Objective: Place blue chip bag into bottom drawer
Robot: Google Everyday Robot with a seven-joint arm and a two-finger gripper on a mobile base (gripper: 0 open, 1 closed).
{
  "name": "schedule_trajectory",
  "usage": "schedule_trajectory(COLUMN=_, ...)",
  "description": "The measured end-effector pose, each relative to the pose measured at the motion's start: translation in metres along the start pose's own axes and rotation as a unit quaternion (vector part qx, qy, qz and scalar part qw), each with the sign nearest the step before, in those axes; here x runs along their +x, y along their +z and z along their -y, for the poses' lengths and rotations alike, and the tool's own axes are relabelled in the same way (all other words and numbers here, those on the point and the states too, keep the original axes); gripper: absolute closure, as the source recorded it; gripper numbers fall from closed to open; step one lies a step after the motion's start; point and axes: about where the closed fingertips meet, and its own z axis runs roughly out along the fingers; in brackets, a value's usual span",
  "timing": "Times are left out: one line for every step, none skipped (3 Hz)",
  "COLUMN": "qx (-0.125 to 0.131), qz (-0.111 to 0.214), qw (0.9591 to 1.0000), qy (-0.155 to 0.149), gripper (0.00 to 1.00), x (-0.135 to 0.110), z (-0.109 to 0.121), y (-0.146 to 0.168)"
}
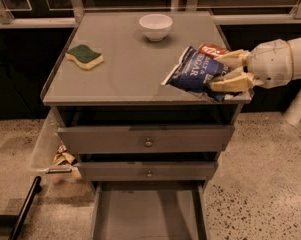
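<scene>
My gripper comes in from the right at the cabinet top's right front corner. It is shut on the blue chip bag, a crumpled dark-blue foil bag with white lettering, held tilted just above the top's right edge. The bottom drawer is pulled open below, a grey shallow tray with nothing visible in it. A red soda can shows just behind the bag and fingers.
A white bowl stands at the back of the cabinet top. A green-and-yellow sponge lies at its left. Two upper drawers with round knobs are closed. Crumpled paper lies in a clear plastic bin at left.
</scene>
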Motion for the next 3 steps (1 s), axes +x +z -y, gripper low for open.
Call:
schedule_trajectory(qx=-0.005, qz=-0.029, qw=0.9994, qy=-0.018, gripper=1.00, x=-0.004, z=-0.017, y=-0.009)
schedule_trajectory(qx=-0.003, qz=-0.031, qw=0.9993, qy=-0.019, gripper=1.00, x=-0.005, z=-0.017, y=-0.008)
schedule_trajectory(qx=-0.012, qz=-0.026, qw=0.9995, qy=-0.017, gripper=1.00, x=0.003, z=-0.015, y=0.013)
